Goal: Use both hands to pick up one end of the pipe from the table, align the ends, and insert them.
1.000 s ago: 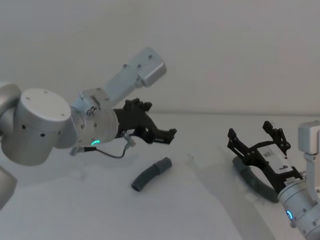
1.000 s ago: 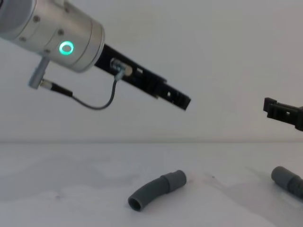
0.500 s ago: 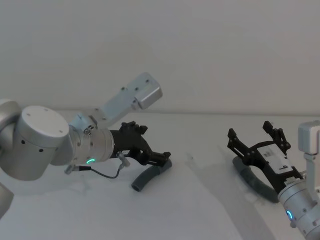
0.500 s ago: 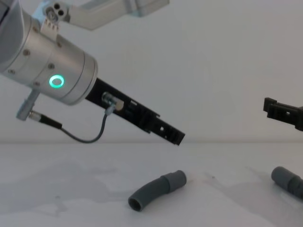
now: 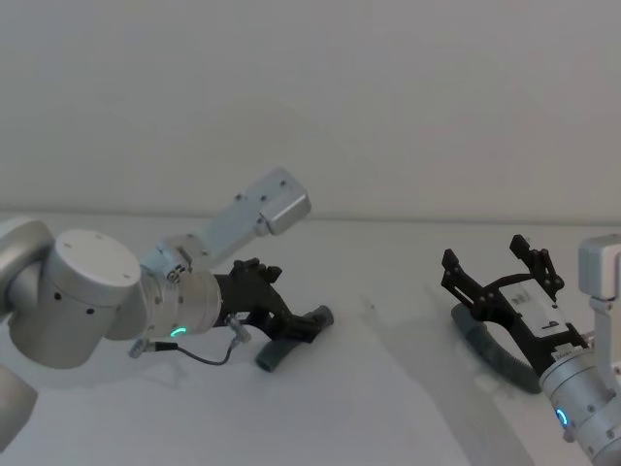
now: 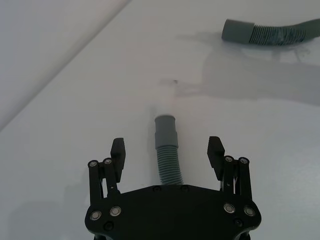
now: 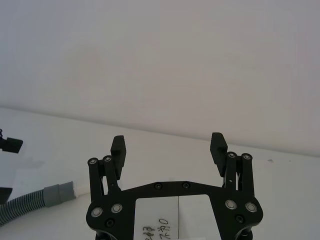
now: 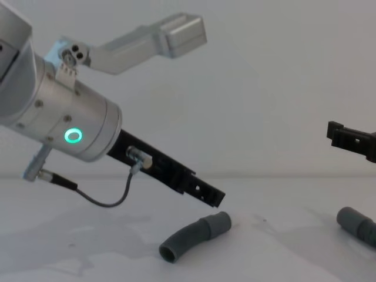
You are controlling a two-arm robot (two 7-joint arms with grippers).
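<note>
Head view: L gripper (image 5: 296, 325) sits low at centre-left of frame, reaching in from the left on its silver wrist w/ the green ring light (image 5: 175, 332) lit. Fingers spread wide, nothing clamped. It's right down at the curved pipe piece (image 5: 271, 355), which lies on the table (image 5: 388, 408) just left of centre. The piece's plain open end pokes out toward the bottom of frame, its collar end (image 5: 321, 315) shows past the fingertips, mid part hidden behind the black fingers

L wrist view: curved pipe piece (image 6: 167, 160) lies btw the two fingers (image 6: 118, 150) w/ a clear gap each side, no contact seen. Collar end points away from the palm, ribbed part runs back under the gripper body

Chest view: L gripper (image 8: 208, 197) slants down from upper left, tip just above the collar end of the curved pipe piece (image 8: 188, 238) at lower centre. Whether the tip touches the piece here, can't tell

R gripper (image 5: 488, 257) is at right of frame in head view, fingers wide apart, empty, held over the second pipe piece (image 5: 490, 354), which lies on the table at lower right, partly covered by the gripper. R wrist view: fingers apart, aimed at the wall (image 7: 150, 50), curved pipe piece (image 7: 40, 200) off to one side on the table. Chest view: second pipe piece (image 8: 354, 222) at the right edge, well apart from the curved pipe piece
</note>
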